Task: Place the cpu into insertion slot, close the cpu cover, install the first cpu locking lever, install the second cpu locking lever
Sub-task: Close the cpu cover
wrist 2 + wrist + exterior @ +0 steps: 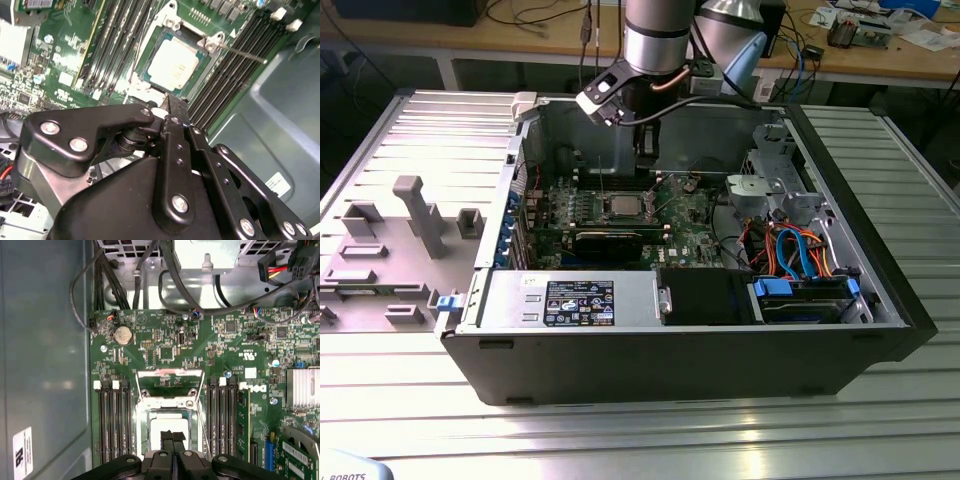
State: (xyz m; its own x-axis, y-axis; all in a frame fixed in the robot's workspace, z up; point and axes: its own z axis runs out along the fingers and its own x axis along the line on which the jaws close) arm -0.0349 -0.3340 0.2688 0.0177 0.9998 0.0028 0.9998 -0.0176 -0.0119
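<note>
Already the cpu (159,426) lies in the insertion slot (142,426), closed tool (173,434) above

Gripper (173,436) fingers pressed together, tips over cpu (167,423) seated in slot (142,426); cover (170,373) raised open; memory slots (114,420) flank both sides

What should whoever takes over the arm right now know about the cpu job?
Gripper: shut, holding nothing, poised over the cpu.
Cpu: seated in the insertion slot.
Cpu cover: looks open, tilted up at the slot's edge.
Done: cpu placed.
Left: close the cover and latch both levers; one locking lever juts out unlatched.
</note>
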